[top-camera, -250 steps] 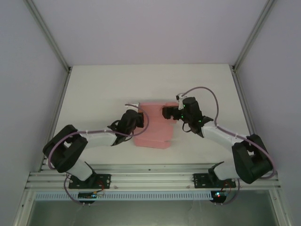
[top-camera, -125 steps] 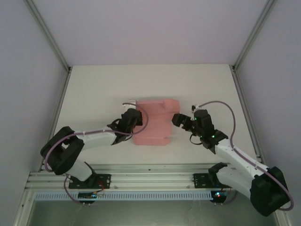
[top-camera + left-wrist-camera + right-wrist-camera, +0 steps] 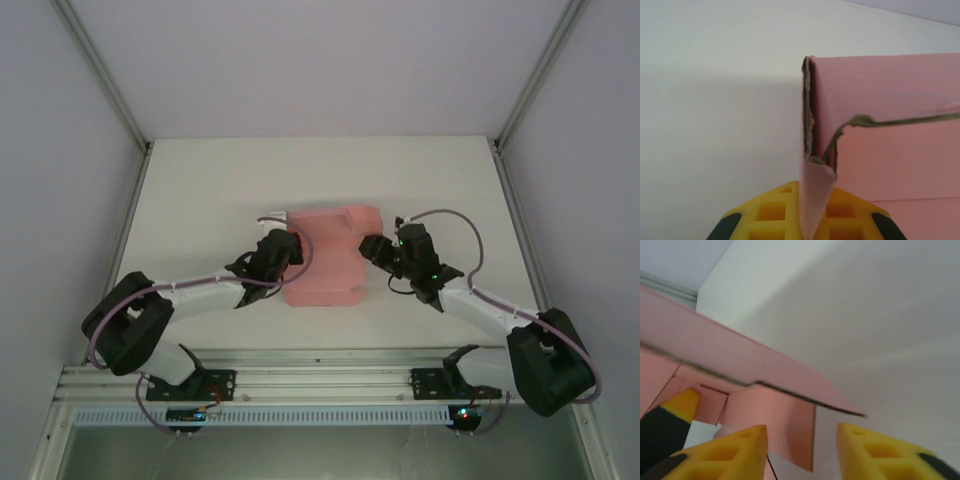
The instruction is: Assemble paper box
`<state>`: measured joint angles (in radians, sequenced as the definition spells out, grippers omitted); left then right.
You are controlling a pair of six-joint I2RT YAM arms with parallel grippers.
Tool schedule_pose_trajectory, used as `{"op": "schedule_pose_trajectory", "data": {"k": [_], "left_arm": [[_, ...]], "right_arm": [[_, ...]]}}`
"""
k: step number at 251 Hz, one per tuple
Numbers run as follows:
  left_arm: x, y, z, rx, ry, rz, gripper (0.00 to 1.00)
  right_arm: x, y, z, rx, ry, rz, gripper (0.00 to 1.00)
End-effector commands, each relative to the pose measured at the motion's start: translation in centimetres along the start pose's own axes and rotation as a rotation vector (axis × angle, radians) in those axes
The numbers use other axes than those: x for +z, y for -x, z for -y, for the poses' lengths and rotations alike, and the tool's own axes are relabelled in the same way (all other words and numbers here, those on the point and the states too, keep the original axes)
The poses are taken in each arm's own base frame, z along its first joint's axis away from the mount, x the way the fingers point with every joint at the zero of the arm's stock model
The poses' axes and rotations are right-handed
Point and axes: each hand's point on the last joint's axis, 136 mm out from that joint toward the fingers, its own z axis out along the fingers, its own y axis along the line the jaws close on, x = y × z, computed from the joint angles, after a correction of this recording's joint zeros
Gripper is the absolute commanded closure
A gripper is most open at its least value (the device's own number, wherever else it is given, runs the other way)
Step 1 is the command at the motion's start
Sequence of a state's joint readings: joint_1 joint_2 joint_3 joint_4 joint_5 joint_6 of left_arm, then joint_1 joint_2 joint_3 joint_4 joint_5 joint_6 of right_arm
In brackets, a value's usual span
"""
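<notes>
Paper box (image 3: pixel 325 255): part-folded, middle of table (image 3: pixel 200 200) | left gripper (image 3: pixel 807 220): clamped on side flap | right gripper (image 3: pixel 802 440): part-open astride end flap, ungripped | risk: opposed pulls could tear thin card

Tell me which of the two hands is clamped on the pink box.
The left hand: it is pinched shut on a flap of the paper box. The right hand is open, with a flap between its parted fingers but not pinched.
</notes>
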<state>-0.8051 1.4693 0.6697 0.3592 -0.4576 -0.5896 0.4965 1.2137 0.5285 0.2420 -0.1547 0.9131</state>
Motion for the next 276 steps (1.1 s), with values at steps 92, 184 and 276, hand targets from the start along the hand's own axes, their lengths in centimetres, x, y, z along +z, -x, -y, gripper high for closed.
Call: {"op": "schedule_pose_trajectory", "data": {"k": [92,184,276], "left_arm": [[0.9,0.7,1.7,-0.02,-0.032,-0.003,1.0],[1.0,0.2,2.7,-0.037,-0.085,-0.028,1.0],[0.9,-0.2,1.5,-0.024,-0.054,-0.034,1.0]], "right_arm": [[-0.4,0.7,-3.9,-0.2,-0.084,0.034,0.92],[4.2,-3.4,-8.0,-0.506,-0.044,-0.108,0.85],[-0.7,-1.9,-6.9,-0.557,-0.125,-0.057,0.59]]}}
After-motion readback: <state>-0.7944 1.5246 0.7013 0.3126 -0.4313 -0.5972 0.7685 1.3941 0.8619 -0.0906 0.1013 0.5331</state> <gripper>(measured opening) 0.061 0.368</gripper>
